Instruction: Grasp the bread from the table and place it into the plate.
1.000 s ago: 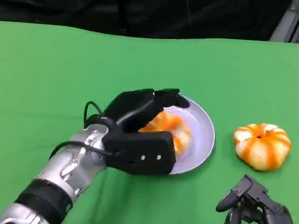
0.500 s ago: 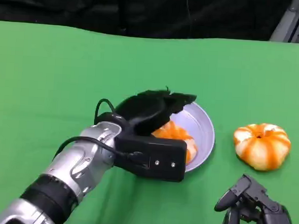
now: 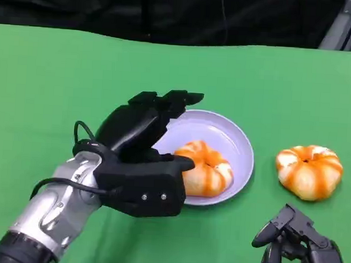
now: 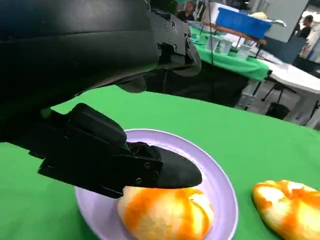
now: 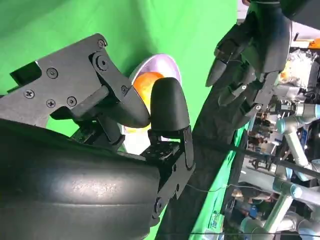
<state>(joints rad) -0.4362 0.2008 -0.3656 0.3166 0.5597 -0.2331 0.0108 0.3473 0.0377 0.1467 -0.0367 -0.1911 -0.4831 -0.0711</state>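
A round orange-and-white bread (image 3: 207, 169) lies inside the lilac plate (image 3: 237, 138) at the middle of the green table. My left hand (image 3: 143, 146) hovers over the plate's left rim with its fingers spread and nothing in it, its thumb close to the bread's left side. In the left wrist view, the thumb (image 4: 125, 165) hangs just above the bread (image 4: 167, 214) in the plate (image 4: 222, 182). My right hand (image 3: 299, 246) stays low at the near right, holding nothing. The right wrist view shows the bread (image 5: 145, 82) beyond its own fingers (image 5: 167, 105).
A second orange-and-white bread (image 3: 308, 170) sits on the table right of the plate, also seen in the left wrist view (image 4: 289, 207). Green cloth stretches bare to the left and far side. A dark backdrop (image 3: 171, 12) runs behind the table's far edge.
My left hand has let go of the bread, opened, and drawn back to the left. The bread now lies uncovered in the plate. The right hand has not moved.
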